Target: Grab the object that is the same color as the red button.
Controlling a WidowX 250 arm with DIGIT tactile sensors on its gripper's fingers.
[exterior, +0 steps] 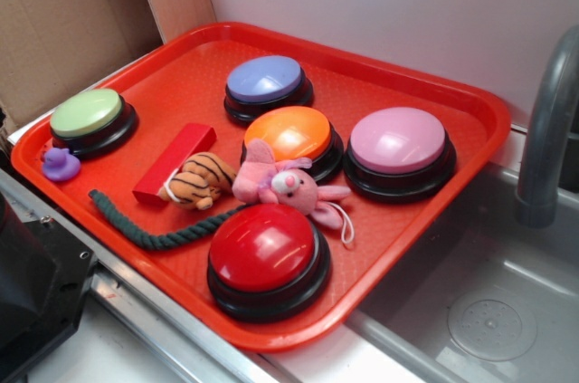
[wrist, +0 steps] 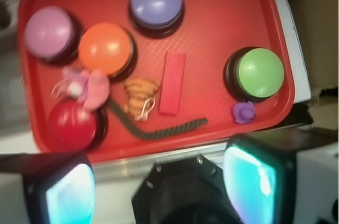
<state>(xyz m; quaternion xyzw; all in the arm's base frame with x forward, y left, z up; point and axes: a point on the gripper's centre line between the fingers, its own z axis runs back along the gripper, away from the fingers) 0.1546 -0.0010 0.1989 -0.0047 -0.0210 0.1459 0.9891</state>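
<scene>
A big red tray (exterior: 457,98) holds all the toys and buttons. The red block (wrist: 172,82) lies flat near the middle of the tray, long and thin like a bar. Nothing is holding it. A little striped tiger toy (wrist: 141,98) sits just beside it on one side, and the green button (wrist: 259,73) sits further off on the other side. A dark green rope (wrist: 159,128) curls along the tray close to one end of the block. The red button (exterior: 262,247) is near the front edge of the tray, shiny and round on a black base. A pink stuffed bunny (exterior: 280,184) leans against it and also touches the orange button (exterior: 289,132). The pink button (exterior: 398,140) and the purple button (exterior: 265,78) sit further back. A tiny purple duck (exterior: 61,164) rests right beside the green button. The gripper (wrist: 159,187) hangs above the near edge of the tray, well apart from the block. Its jaws are spread wide and have hold of nothing. A grey sink (exterior: 488,311) with a tap (exterior: 547,129) is next to the tray.
</scene>
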